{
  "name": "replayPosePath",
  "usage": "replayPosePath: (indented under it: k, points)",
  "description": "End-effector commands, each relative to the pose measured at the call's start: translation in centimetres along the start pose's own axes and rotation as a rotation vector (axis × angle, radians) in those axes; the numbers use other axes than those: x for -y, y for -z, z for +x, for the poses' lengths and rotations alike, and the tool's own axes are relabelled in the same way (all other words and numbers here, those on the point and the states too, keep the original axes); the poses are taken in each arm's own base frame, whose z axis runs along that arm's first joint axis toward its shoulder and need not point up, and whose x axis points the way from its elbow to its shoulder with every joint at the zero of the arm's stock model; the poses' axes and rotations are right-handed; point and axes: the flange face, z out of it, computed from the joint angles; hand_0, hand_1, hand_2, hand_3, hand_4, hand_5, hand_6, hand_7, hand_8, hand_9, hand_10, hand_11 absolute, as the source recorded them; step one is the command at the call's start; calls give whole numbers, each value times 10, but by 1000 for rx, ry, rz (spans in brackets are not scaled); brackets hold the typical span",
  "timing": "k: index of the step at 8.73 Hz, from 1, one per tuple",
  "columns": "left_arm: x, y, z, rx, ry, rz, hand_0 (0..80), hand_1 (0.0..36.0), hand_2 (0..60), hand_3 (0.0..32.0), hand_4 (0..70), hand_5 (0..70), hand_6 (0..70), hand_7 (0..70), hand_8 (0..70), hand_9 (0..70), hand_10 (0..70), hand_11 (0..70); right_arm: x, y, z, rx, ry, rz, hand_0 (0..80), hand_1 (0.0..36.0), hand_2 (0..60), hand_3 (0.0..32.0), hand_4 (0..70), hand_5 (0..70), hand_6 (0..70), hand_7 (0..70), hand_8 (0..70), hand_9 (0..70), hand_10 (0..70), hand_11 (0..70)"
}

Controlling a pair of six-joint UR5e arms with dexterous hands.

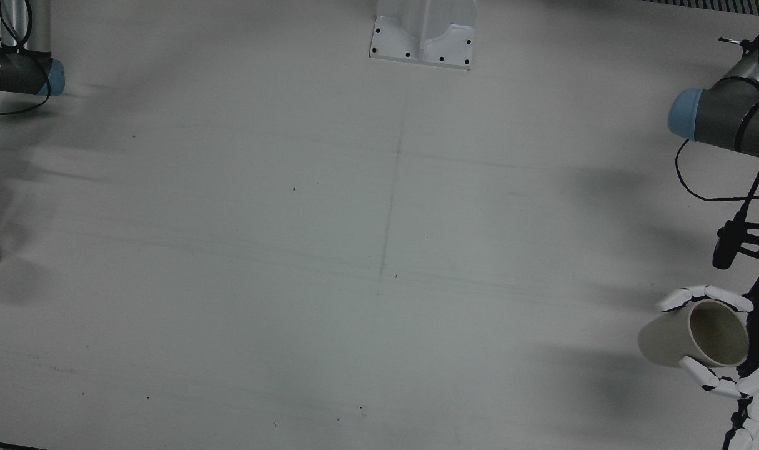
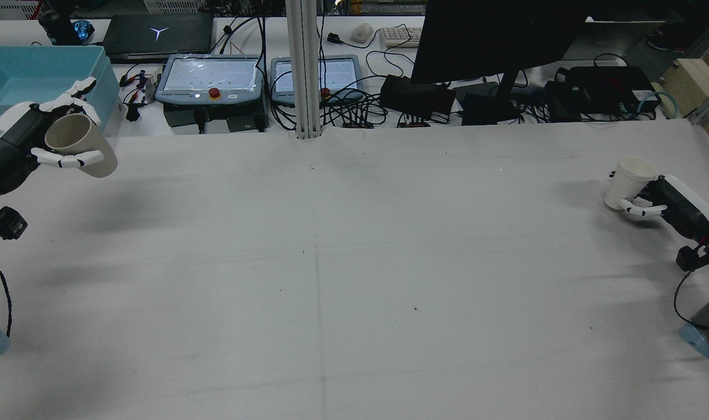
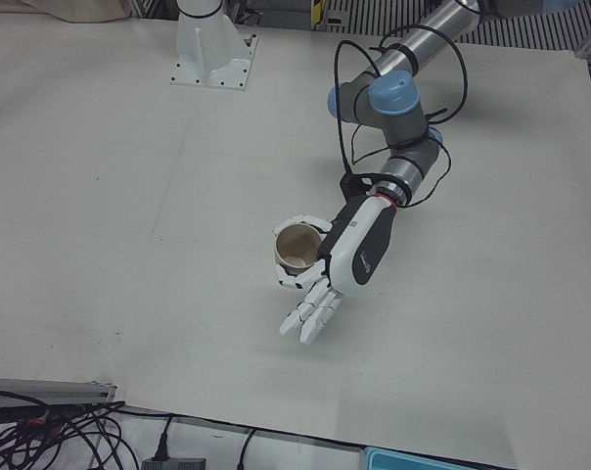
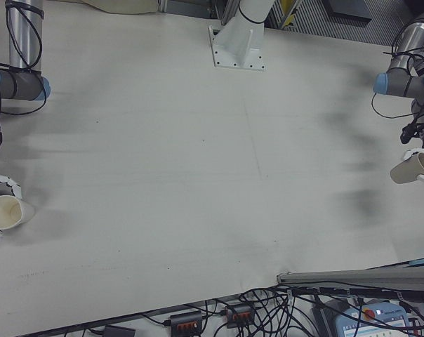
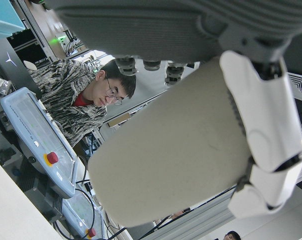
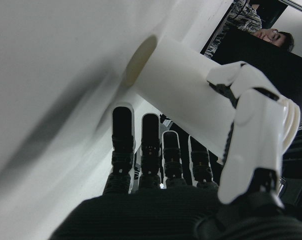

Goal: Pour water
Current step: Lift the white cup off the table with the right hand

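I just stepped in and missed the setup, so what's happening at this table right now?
It looks like a pouring setup with two cups. The left hand holds a beige cup roughly upright, above the table's left edge. Far across on the right edge, the right hand grips a white cup, roughly upright. The cups are still wide apart, and no water is visible from here.

Beige cup (image 2: 81,144), white cup (image 2: 629,179)
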Motion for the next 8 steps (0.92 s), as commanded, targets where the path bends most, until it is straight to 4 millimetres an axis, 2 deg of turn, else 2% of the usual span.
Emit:
replayPosePath:
  k: [1, 3, 4, 5, 6, 7, 8]
  points:
    - [-8, -9, 2, -5, 3, -7, 466, 337, 600, 0, 353, 480, 66, 74, 12, 18, 27, 58, 11, 7, -15, 21, -1, 17, 563, 281, 360, 0, 61, 269, 142, 244, 230, 348, 311, 469]
    - [-11, -14, 1, -5, 1, -9, 466, 337, 600, 0, 352, 480, 66, 75, 11, 18, 26, 57, 14, 10, -17, 23, 6, 22, 582, 305, 395, 0, 51, 280, 137, 233, 215, 326, 296, 452]
    - [-9, -14, 1, -4, 1, -5, 465, 335, 600, 0, 352, 478, 66, 74, 12, 18, 27, 58, 20, 18, -17, 20, 12, 33, 580, 312, 416, 0, 50, 284, 138, 234, 214, 324, 294, 450]
    - [-8, -13, 0, -3, 0, -4, 467, 332, 600, 0, 351, 477, 65, 74, 12, 18, 27, 58, 23, 22, -17, 19, 9, 38, 572, 305, 409, 0, 50, 286, 138, 238, 212, 322, 291, 446]
    - [-9, -14, 1, -4, 1, -5, 466, 331, 600, 0, 351, 475, 65, 73, 11, 18, 27, 58, 24, 22, -17, 20, 4, 39, 563, 256, 239, 0, 37, 246, 122, 213, 193, 296, 276, 423]
    - [-9, -14, 1, -4, 1, -5, 468, 328, 600, 0, 351, 472, 64, 73, 11, 17, 27, 58, 26, 25, -17, 19, 1, 43, 539, 203, 77, 0, 11, 164, 80, 140, 131, 209, 204, 319]
    - [-11, -14, 2, -5, 3, -6, 468, 325, 600, 0, 351, 473, 65, 73, 10, 17, 27, 57, 30, 32, -15, 14, -9, 49, 515, 164, 0, 0, 0, 77, 29, 40, 51, 93, 94, 158]
